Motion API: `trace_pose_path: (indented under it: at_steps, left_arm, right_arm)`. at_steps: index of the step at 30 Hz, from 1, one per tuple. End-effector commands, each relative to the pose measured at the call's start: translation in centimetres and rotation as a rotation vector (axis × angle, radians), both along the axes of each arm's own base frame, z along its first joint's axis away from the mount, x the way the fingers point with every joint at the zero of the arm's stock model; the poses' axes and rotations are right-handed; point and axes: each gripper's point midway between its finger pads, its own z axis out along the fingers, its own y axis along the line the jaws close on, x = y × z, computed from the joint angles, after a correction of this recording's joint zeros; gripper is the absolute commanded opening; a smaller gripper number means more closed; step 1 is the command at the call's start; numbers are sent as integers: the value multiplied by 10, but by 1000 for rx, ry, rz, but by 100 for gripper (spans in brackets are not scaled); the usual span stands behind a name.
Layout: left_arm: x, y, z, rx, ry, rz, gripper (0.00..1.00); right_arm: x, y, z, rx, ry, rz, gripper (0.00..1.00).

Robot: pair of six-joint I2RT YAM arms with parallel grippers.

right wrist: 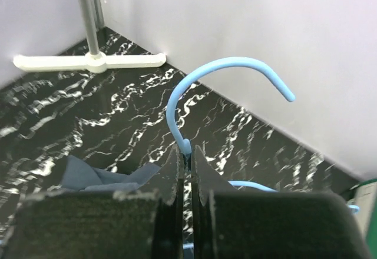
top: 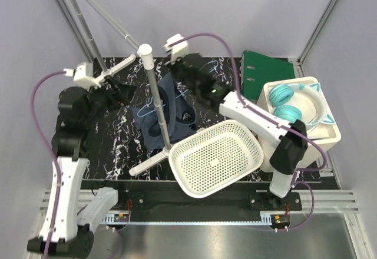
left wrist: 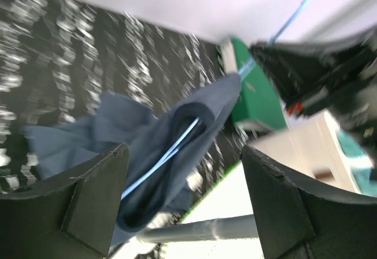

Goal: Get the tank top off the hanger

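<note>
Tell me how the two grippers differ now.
The left gripper is wide open and holds nothing; the right gripper is shut on the hanger just below its hook. The left gripper points at the tank top; the right gripper is at the hanger's neck. Both are black.

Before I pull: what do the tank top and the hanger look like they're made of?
The tank top: soft navy cloth with a matte finish; it droops and bunches in loose folds. The hanger: a thin light-blue rod, smooth with a slight sheen, holding a clean hook curve. It is probably coated wire or plastic; I cannot tell which.
</note>
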Motion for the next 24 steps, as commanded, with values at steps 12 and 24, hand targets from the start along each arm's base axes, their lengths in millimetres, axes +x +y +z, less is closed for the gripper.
trace_pose_path:
  at_steps: [12,24]
  left_arm:
    - [-6,19,-14,29,2,105,78]
    - [-17,-31,-16,-3,-53,-230,79]
  right_arm:
    - [-16,-4,29,-281,-218,-179,0]
    - [-8,-36,32,-174,-160,-261,0]
